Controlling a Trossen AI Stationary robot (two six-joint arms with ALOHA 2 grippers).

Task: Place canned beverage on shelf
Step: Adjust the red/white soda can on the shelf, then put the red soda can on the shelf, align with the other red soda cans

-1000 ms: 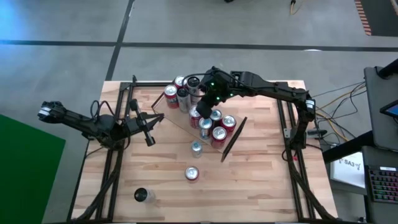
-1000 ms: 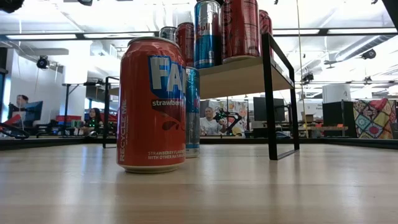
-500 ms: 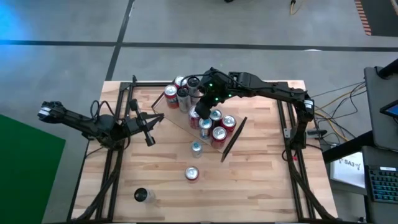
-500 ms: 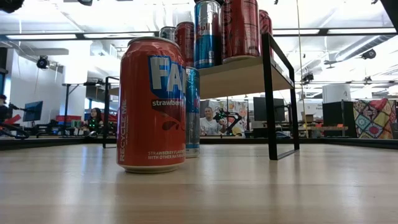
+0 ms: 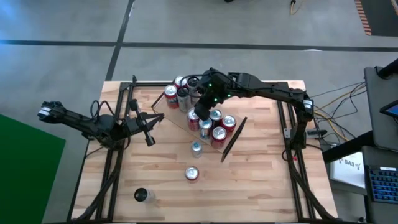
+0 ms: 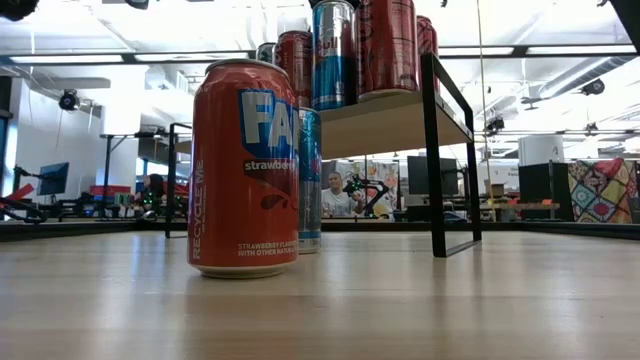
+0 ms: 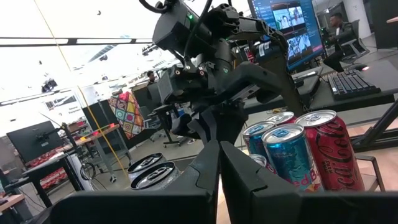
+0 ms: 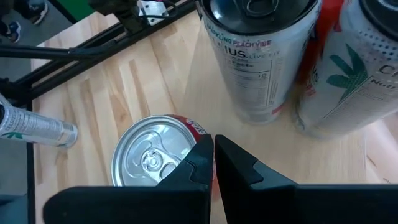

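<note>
While the left hand (image 5: 149, 138) waits with its fingers pressed together over the left part of the counter (image 5: 255, 180), well apart from every can, the right hand (image 5: 196, 116) hangs over the shelf (image 5: 219, 138), which stands near the middle of the counter, set at a slant. Its fingers (image 8: 198, 157) are likewise closed to a thin slit and grip nothing. In the right wrist view a red can (image 8: 154, 160) with a silver top stands directly below those fingertips, beside a tall can with a peach label (image 8: 264, 56) and a white can with green leaves (image 8: 357, 68); whether the fingers touch the red can cannot be told. Seen from above, cans crowd both ends of the shelf, one cluster (image 5: 180, 93) at its far end and another (image 5: 214, 127) at its near end, with the right hand between them. Three cans stand off the shelf on the counter: a blue-and-silver can (image 5: 196, 149) just beside the shelf, an orange strawberry can (image 5: 191, 174) nearer the front edge, and a dark can (image 5: 142, 195) at the front left.
</note>
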